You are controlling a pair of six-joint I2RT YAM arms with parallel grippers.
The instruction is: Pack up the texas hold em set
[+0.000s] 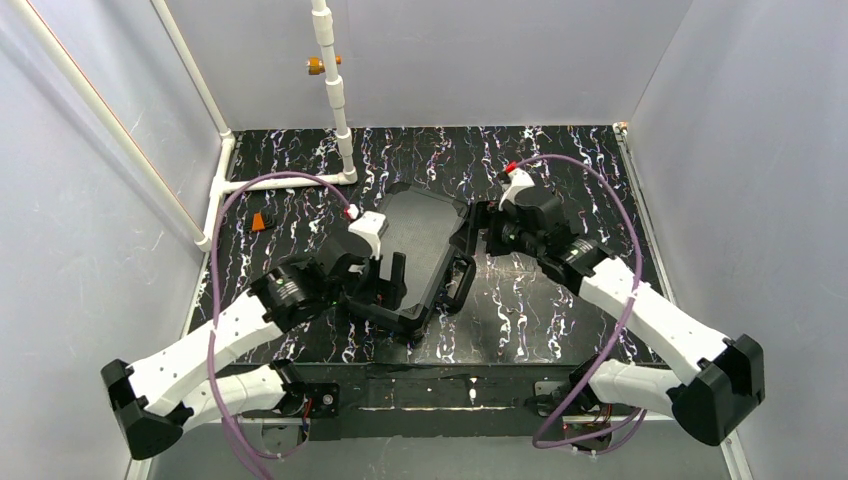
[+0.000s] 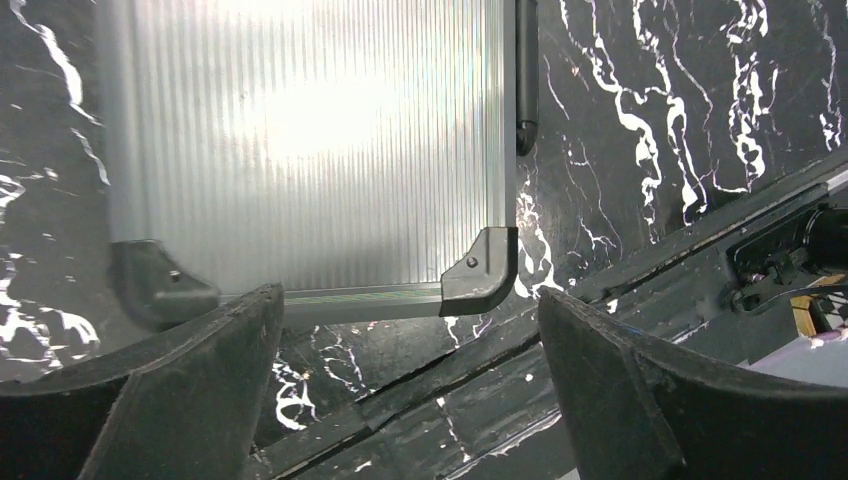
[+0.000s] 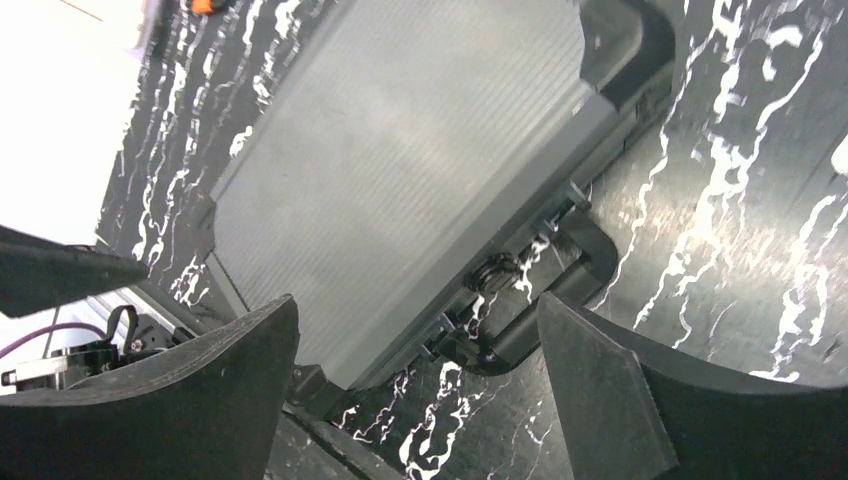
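Hovering at the near end of the closed case (image 1: 420,235) with the left gripper (image 2: 408,298), jaws spread wide, gripping nothing. Facing the handle (image 1: 463,283) side with the right gripper (image 3: 417,305), likewise wide open and empty. Lying flat in the middle of the table (image 1: 560,300), between both grippers.

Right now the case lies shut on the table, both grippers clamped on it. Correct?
Wrong on the grip. The case lies shut on the table, but the left gripper and right gripper stand open; each wrist view shows fingers spread, pinching nothing.
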